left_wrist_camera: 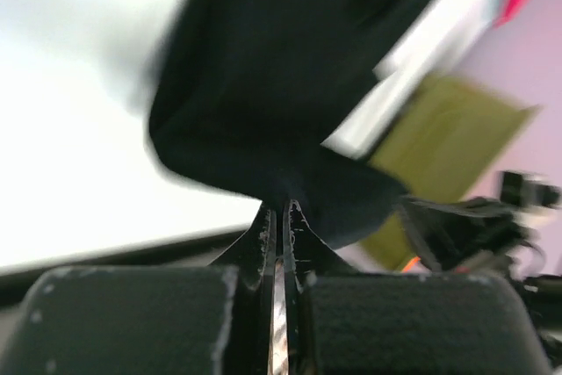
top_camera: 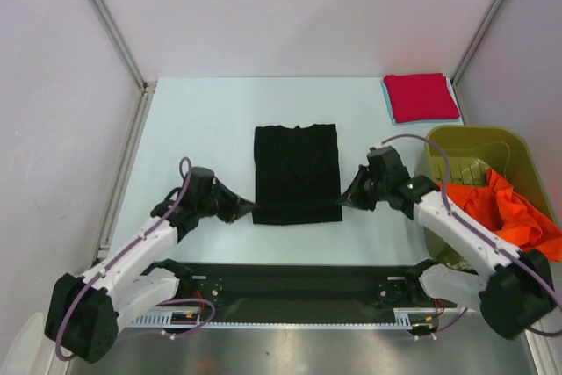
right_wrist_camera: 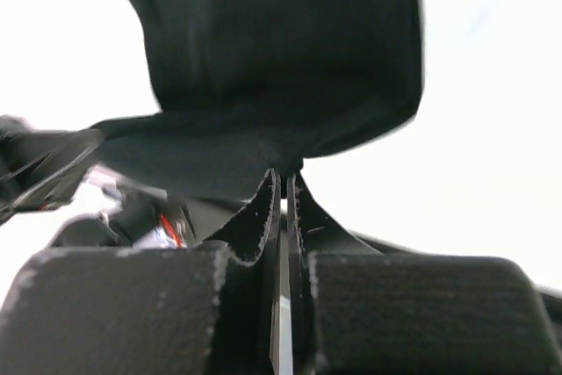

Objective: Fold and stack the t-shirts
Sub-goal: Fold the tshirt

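We count the red t-shirt [top_camera: 422,97] folded beyond the bin [top_camera: 474,140]. Both jaws clamp the black t-shirt [top_camera: 296,173] mid-fold — the orange t-shirt [top_camera: 514,212] waits inside the bin.

At table [top_camera: 198,125] centre, flat t-shirt [top_camera: 296,173]; far right corner, folded t-shirt [top_camera: 421,97]; nearer right, bin [top_camera: 470,140] with crumpled t-shirt [top_camera: 518,215] inside.

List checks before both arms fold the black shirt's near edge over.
1. Left gripper shut on black shirt, near-left corner: ok.
2. Right gripper shut on near-right corner: ok.
3. Black shirt lies as a tidy rectangle: ok.
4. All cloth layers pinched: cannot tell.
5. Red shirt folded, well apart at far right: ok.
6. Orange shirt in bin, clear of right arm: cannot tell.
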